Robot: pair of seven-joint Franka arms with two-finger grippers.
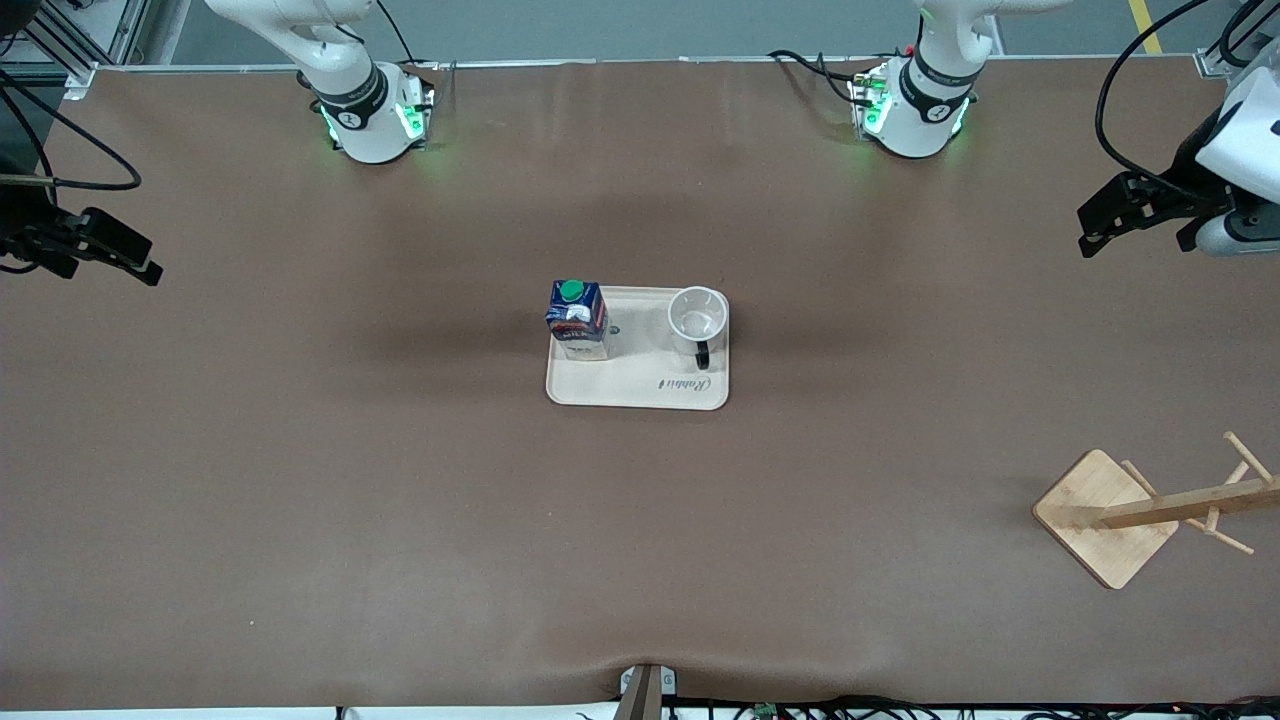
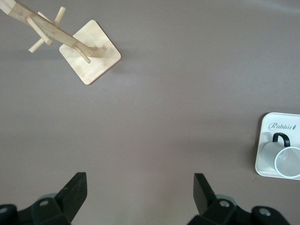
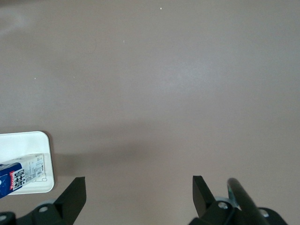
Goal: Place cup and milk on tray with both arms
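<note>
Mug and milk carton stood on tray; task looked done. Left claw and right claw spread, empty, apparently parked over bare desk.

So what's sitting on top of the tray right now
On the tray stand the milk, upright at the right arm's end, and the cup at the left arm's end, handle toward the front camera. The cup looks empty. The tray surface around them is bare.
</note>
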